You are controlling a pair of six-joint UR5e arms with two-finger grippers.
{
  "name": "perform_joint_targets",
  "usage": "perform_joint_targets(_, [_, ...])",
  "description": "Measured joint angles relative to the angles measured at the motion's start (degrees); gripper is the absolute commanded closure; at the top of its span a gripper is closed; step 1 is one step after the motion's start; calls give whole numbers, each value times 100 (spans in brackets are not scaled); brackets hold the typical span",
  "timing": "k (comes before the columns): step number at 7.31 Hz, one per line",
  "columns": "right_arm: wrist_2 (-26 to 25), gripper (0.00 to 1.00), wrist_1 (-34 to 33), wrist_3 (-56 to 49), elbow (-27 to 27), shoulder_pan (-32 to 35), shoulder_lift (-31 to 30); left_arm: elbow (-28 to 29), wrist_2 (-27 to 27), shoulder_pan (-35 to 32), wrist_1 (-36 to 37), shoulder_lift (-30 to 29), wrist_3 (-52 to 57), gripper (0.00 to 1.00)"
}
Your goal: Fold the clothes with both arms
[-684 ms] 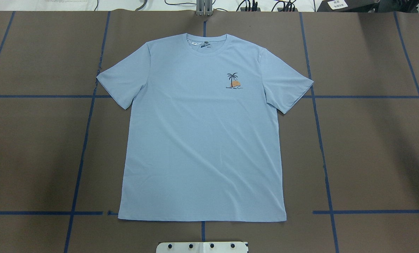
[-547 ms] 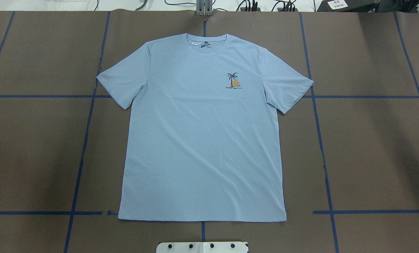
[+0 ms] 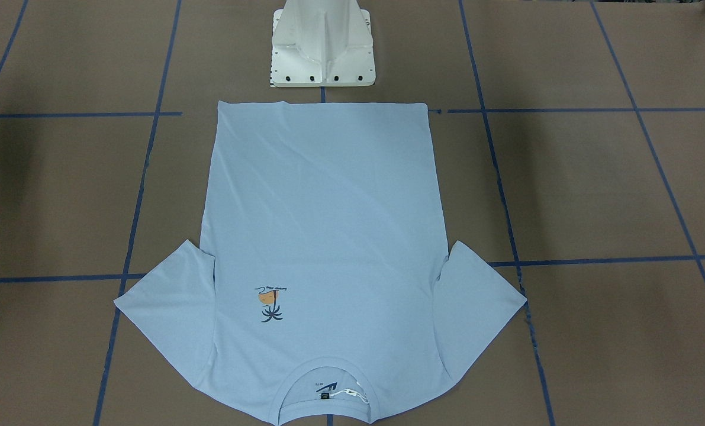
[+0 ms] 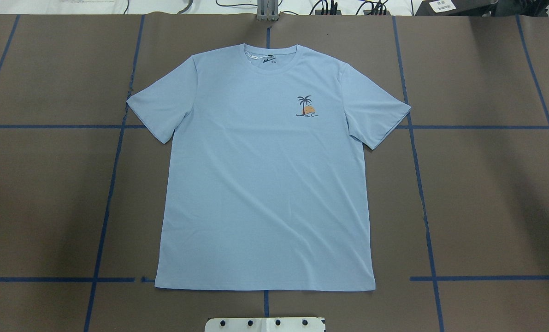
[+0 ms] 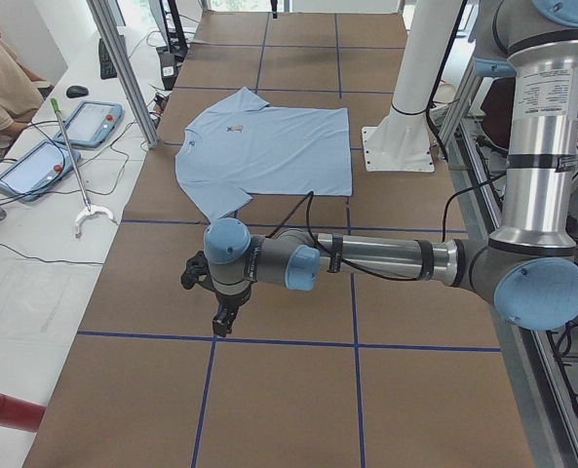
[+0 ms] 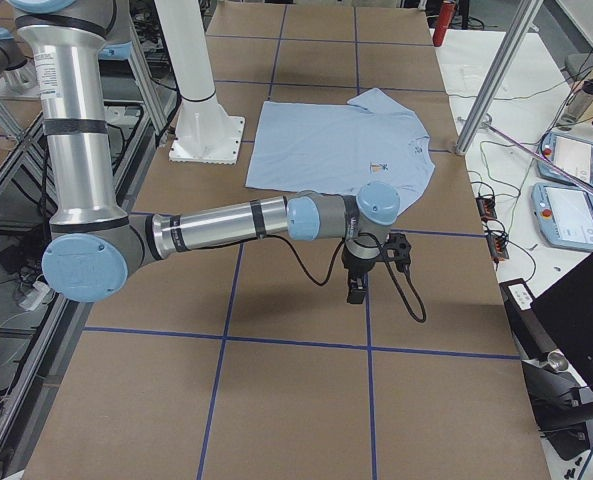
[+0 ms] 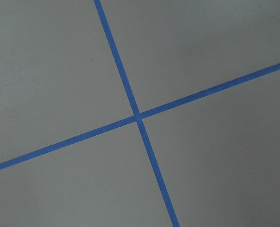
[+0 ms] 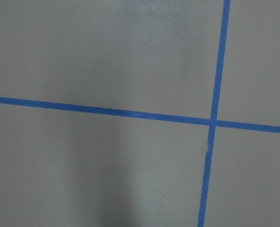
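Shirt (image 4: 265,184) lay flat and face-up in the middle of the surface (image 4: 486,207), wholly unfolded, so I judged the task not yet begun, with every fold left to do. The left arm (image 5: 366,255) and right arm (image 6: 216,225) hung low over the surface, well apart from it on either side. Whether the left gripper (image 5: 222,320) or right gripper (image 6: 356,290) was spread or pressed together could not be told. It was light blue and smooth, sleeves (image 4: 161,108) out, collar (image 4: 270,57) on the far side, a small palm print (image 4: 305,107) on the chest.

Brown table (image 4: 486,198), blue tape grid (image 4: 486,278), white pedestal (image 3: 322,53)
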Motion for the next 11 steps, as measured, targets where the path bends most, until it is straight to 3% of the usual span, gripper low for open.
perform_joint_targets(3, [-56, 0, 1168, 1570, -131, -894, 264, 82, -363, 126, -182, -15, -12, 0])
perform_joint_targets(5, [-124, 2, 1971, 3017, -714, -1527, 902, 171, -412, 221, -415, -12, -10, 0])
perform_joint_targets(6, [-237, 8, 2607, 3628, -1262, -1756, 1264, 182, -418, 237, -538, -14, -10, 0])
perform_joint_targets(8, [-853, 33, 3844, 4668, -2089, -2286, 1714, 158, -425, 252, -694, -20, -6, 0])
perform_joint_targets(9, [-1094, 36, 4097, 4889, -2231, -2459, 1811, 151, -425, 257, -728, -18, -2, 0])
perform_joint_targets(11, [-1326, 57, 4240, 4994, -2308, -2636, 1897, 163, -424, 263, -788, -16, 2, 0])
